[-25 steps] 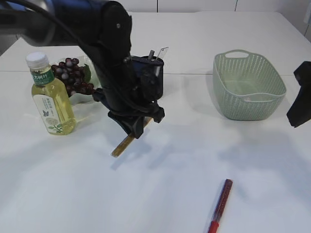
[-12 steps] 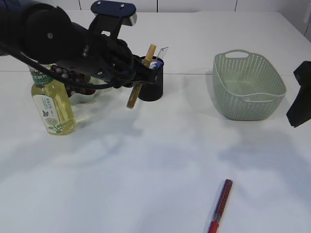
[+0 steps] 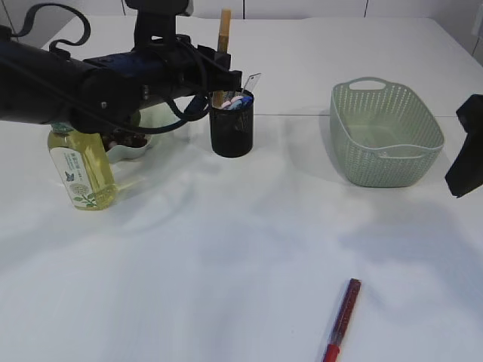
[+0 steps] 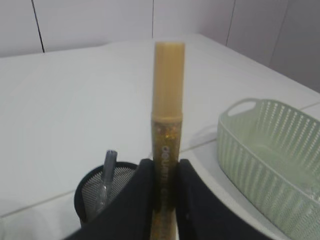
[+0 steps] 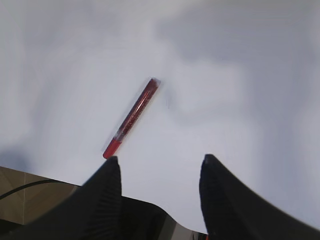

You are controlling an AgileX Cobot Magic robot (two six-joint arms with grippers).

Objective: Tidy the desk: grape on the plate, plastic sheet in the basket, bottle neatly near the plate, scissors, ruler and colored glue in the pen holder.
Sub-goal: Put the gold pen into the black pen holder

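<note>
My left gripper (image 3: 220, 75) is shut on a gold glitter colored glue stick (image 3: 224, 29), held upright directly over the black mesh pen holder (image 3: 232, 128). The left wrist view shows the gold stick (image 4: 167, 105) pinched between the black fingers (image 4: 142, 195), with the pen holder (image 4: 92, 192) below left. A clear ruler tip (image 3: 253, 78) and pink-blue handles poke out of the holder. A red colored glue pen (image 3: 343, 317) lies at the table's front. The bottle (image 3: 80, 164) stands left, by the plate (image 3: 134, 151). The grape is mostly hidden behind my left arm. My right gripper (image 5: 160, 162) hangs open above the table, the red pen (image 5: 132, 118) ahead of it.
A pale green basket (image 3: 386, 132) stands at the right back; it also shows on the right of the left wrist view as the basket (image 4: 272, 150). I cannot make out the plastic sheet. My right arm (image 3: 468, 147) hangs at the right edge.
My left arm has lifted the gold glue stick from low over the table, swung it back and turned it upright above the pen holder. The right arm has not moved.
</note>
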